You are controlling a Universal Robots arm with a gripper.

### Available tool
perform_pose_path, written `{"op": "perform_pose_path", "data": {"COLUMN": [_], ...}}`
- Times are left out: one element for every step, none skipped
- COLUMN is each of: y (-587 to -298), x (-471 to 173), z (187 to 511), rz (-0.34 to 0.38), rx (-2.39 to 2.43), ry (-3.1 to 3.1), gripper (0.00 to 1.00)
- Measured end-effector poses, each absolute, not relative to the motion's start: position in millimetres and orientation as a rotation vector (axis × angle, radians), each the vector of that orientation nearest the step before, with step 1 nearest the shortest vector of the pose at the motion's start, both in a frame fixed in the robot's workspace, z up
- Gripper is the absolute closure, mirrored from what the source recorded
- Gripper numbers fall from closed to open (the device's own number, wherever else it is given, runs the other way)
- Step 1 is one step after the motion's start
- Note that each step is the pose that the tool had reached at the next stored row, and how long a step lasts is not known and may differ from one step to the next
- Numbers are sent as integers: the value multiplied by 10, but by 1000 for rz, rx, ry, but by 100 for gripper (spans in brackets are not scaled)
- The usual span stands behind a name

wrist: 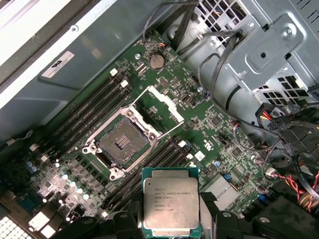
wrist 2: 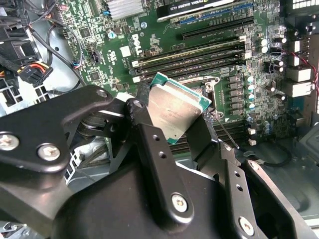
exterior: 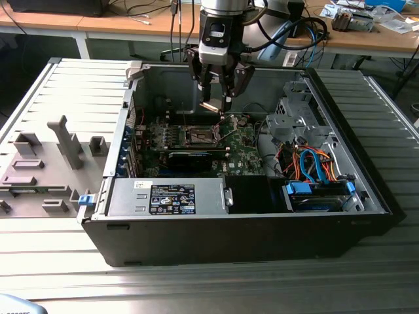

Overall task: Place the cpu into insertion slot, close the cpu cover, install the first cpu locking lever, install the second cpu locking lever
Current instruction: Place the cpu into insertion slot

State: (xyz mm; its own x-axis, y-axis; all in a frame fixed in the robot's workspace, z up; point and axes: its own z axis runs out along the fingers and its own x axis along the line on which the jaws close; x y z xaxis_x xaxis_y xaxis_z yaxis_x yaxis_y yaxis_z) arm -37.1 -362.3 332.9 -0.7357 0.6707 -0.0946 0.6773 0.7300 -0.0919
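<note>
1. Our end effector (exterior: pixel 215 103) hangs inside the open computer case (exterior: pixel 262 239), above the insertion slot (exterior: pixel 201 136). Its fingers are pinched onto two opposite edges of the cpu (exterior: pixel 210 105).
2. In the first wrist view the cpu (wrist: pixel 171 203) shows its silvery face, and nothing shows it touching the motherboard (wrist: pixel 202 130). We judge it to be off to one side of the insertion slot (wrist: pixel 123 143) rather than square over it. In the second wrist view the chip (wrist 2: pixel 175 110) looks tilted against the board.
3. The insertion slot lies bare, its dark centre exposed. The cpu cover (wrist: pixel 162 98) stands swung up at the slot's edge, so the opening is free. Rows of memory slots (wrist: pixel 89 107) run along both sides of the insertion slot.
4. We judge that placing the chip is the step in hand; the cover is not yet closed.
5. What could go wrong from here, as we see it:
   - If the chip comes down tilted or turned the wrong way, one corner would meet the slot first and could damage its fine contacts.
   - The grip is on thin edges only, so a slip could drop the chip onto the slot or among the memory slots beside it.
   - A sideways offset could land an edge on the slot's metal rim or knock the raised cover.
</note>
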Motion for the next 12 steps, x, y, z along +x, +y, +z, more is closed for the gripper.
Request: {"op": "perform_pose_path", "data": {"y": [-3623, -3623, -3623, -3623, -3623, -3623, -3623, -3623, -3623, -3623, -3623, -3623], "x": [-370, -370, -370, -370, -370, -370, -370, -370, -370, -370, -370, -370], "z": [3328, 3328, 3328, 3328, 3328, 3327, 3327, 3327, 3326, 3326, 3326, 3326], "rz": [-186, -186, -187, -187, -187, -187, -188, -188, -188, -189, -189, -189], "rx": [1121, 1122, 1123, 1125, 1126, 1127, 1128, 1129, 1131, 1133, 1133, 1135], "ry": [2870, 2869, 2869, 2868, 2868, 2867, 2867, 2867, 2866, 2865, 2865, 2864], "gripper": [46, 46, 46, 46, 46, 46, 46, 46, 46, 46, 46, 46]}}
